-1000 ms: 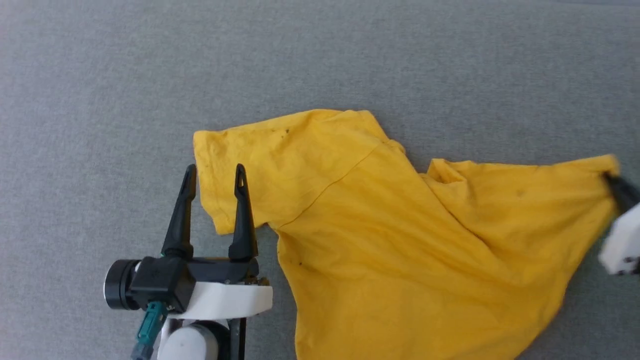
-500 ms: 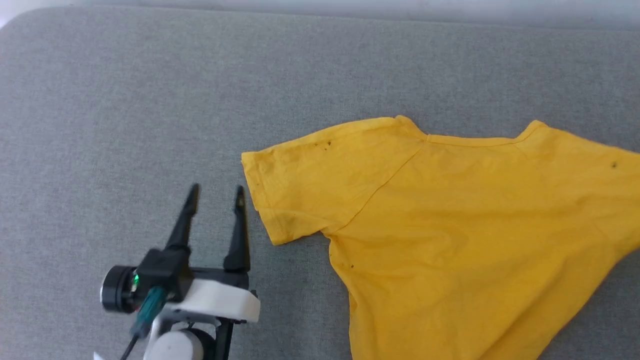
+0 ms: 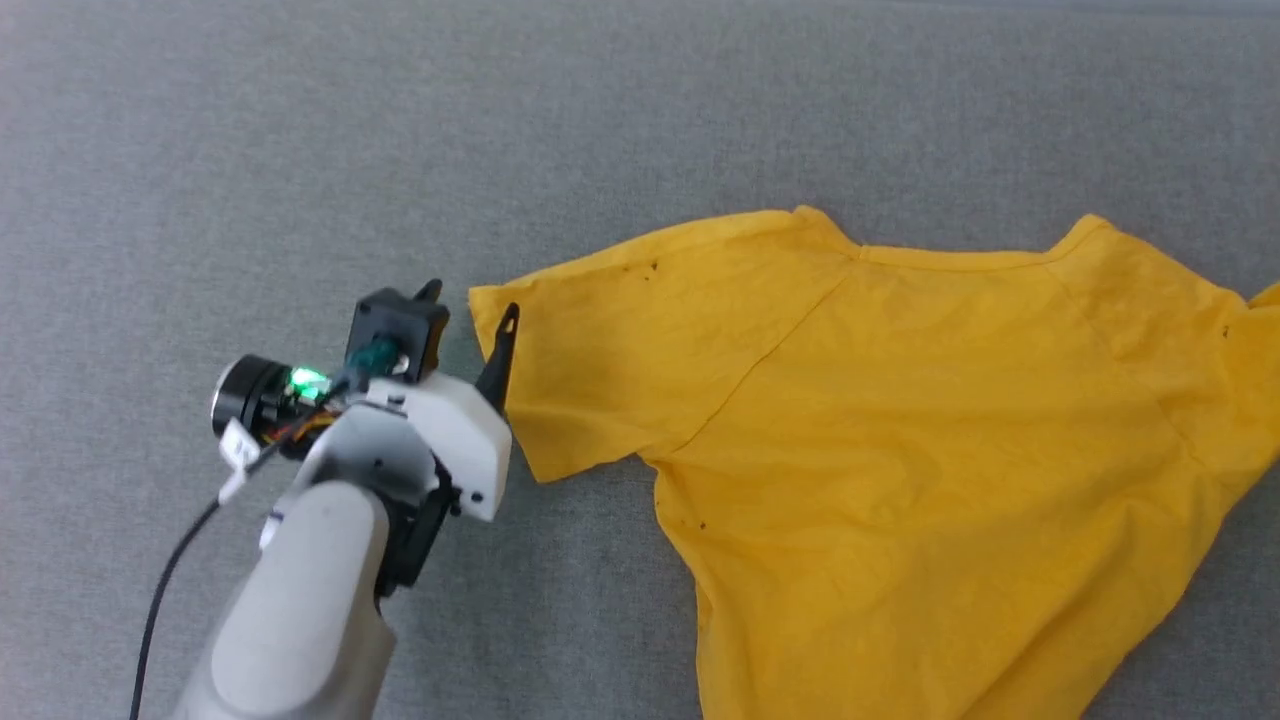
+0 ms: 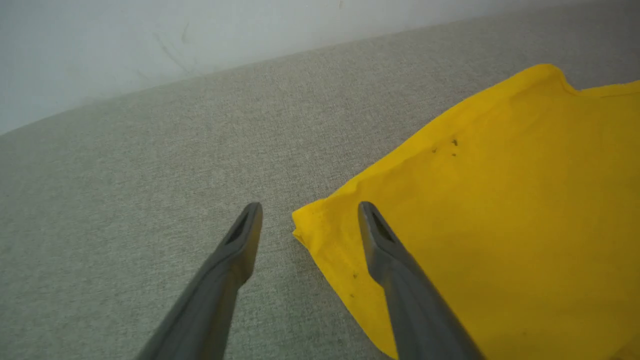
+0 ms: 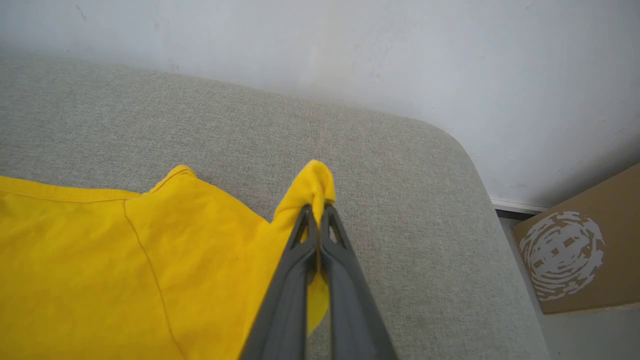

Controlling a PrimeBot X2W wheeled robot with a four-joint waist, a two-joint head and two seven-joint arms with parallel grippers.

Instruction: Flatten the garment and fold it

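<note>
Advancing the wide-open left gripper to straddle the sleeve corner of the garment, lying plain side up toward the grey fabric surface's far right corner, right gripper pinching the other sleeve, likely readying a flattening stretch.

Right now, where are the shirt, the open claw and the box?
Shirt (image 3: 900, 450): head view, middle of its body.
Open claw (image 4: 308, 209): left wrist view, midway between fingertips.
Box (image 5: 562, 255): right wrist view, its printed face.

The right pincer clamps a bunched tip of the yellow T-shirt on the grey bench; a cardboard box stands nearby.
</note>
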